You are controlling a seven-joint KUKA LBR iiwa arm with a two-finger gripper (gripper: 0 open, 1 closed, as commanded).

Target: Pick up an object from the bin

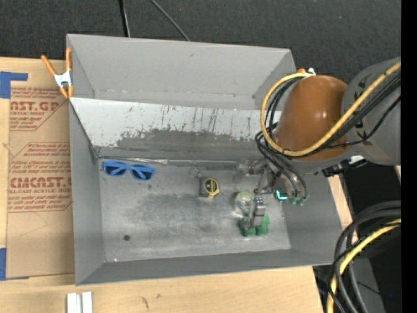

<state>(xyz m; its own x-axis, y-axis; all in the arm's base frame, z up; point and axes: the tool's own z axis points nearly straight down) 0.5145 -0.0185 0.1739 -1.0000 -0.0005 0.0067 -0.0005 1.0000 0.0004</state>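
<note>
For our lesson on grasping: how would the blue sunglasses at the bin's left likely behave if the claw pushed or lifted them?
The blue sunglasses look thin and plastic, so they are probably light. They lie flat on the bin floor, so a push would likely slide them, not roll them. Gripped at one end, the long frame might swing.

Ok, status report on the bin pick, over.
End effector low over small green object, right side of bin. Round yellowish piece to its left, apart. Blue sunglasses far left, out of the way.
</note>
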